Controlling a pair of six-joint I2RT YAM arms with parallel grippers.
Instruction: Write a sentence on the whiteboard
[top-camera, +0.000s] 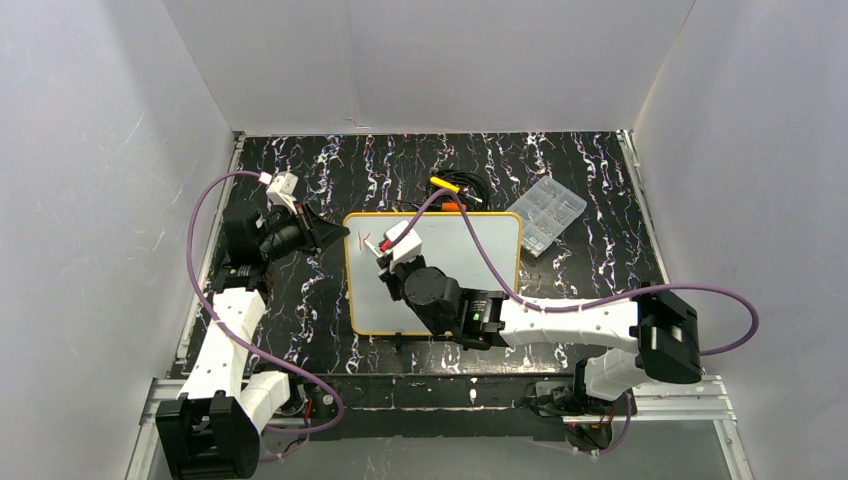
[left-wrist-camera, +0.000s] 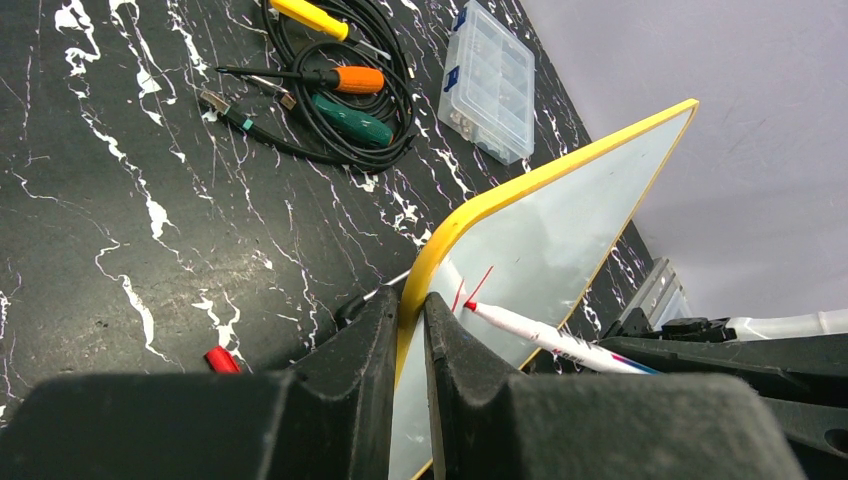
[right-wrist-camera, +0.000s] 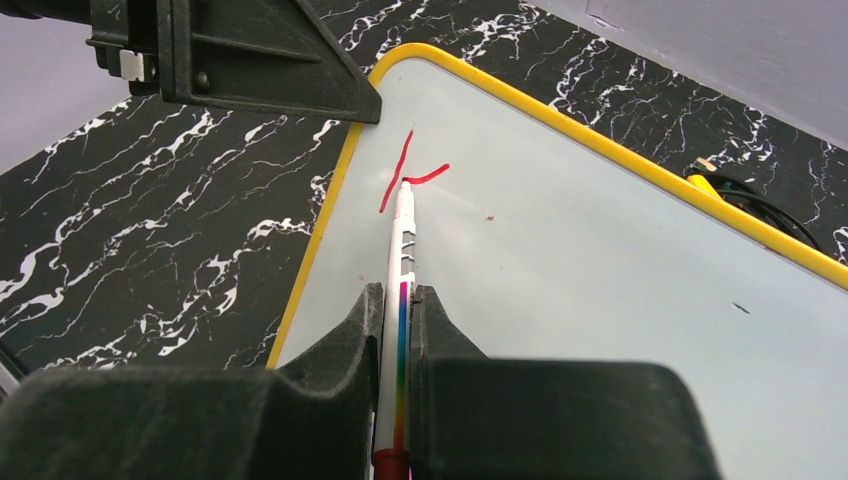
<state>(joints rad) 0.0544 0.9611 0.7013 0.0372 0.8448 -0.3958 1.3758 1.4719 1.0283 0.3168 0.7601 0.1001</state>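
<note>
The whiteboard (top-camera: 480, 250) is held up at a tilt over the middle of the black marbled table, white with a yellow rim. My left gripper (top-camera: 335, 232) is shut on its far left corner; in the left wrist view the jaws (left-wrist-camera: 412, 300) clamp the yellow rim of the whiteboard (left-wrist-camera: 560, 230). My right gripper (top-camera: 392, 264) is shut on a white marker (right-wrist-camera: 403, 230) with a rainbow stripe, its red tip touching the whiteboard (right-wrist-camera: 600, 260). Of the sentence, only two red strokes of a "K" (right-wrist-camera: 397, 170) show near that corner. The marker (left-wrist-camera: 540, 335) also shows in the left wrist view.
A clear plastic box (top-camera: 546, 214) lies at the board's far right. Screwdrivers and a black cable coil (top-camera: 455, 190) lie just behind the board. A red marker cap (left-wrist-camera: 222, 360) lies on the table by the left gripper. White walls enclose the table.
</note>
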